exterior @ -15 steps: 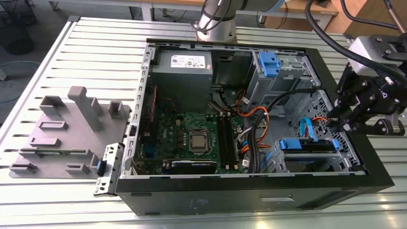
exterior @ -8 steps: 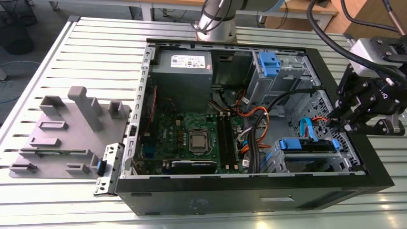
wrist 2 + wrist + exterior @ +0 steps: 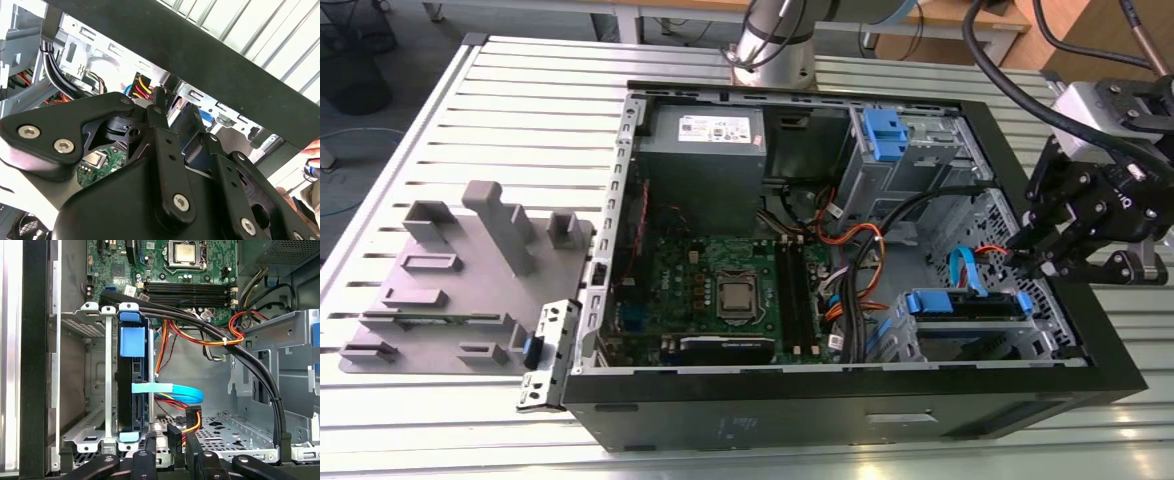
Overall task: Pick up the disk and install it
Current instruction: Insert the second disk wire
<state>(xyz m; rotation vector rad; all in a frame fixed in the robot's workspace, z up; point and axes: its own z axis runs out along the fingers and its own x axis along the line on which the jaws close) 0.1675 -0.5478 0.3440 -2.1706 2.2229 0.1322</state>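
Observation:
The disk [image 3: 962, 303] sits edge-up in the metal drive cage at the near corner of the open computer case [image 3: 854, 405], on the exterior view's right, its blue rails showing. In the first wrist view the disk [image 3: 131, 385] stands in the cage slot with a blue cable [image 3: 175, 390] across its side. My gripper [image 3: 1081, 268] hangs above the case's rim, just beside that cage on the exterior view's right. It is open and holds nothing. Its black fingers [image 3: 146, 457] show in the first wrist view and its linkages [image 3: 167, 165] in the second wrist view.
Inside the case are the green motherboard [image 3: 720, 290], a grey power-supply box [image 3: 704, 135], a second cage with a blue part [image 3: 887, 135] and bundles of black and orange cables [image 3: 210, 335]. A grey holder block [image 3: 454, 280] stands on the slatted table at the exterior view's left.

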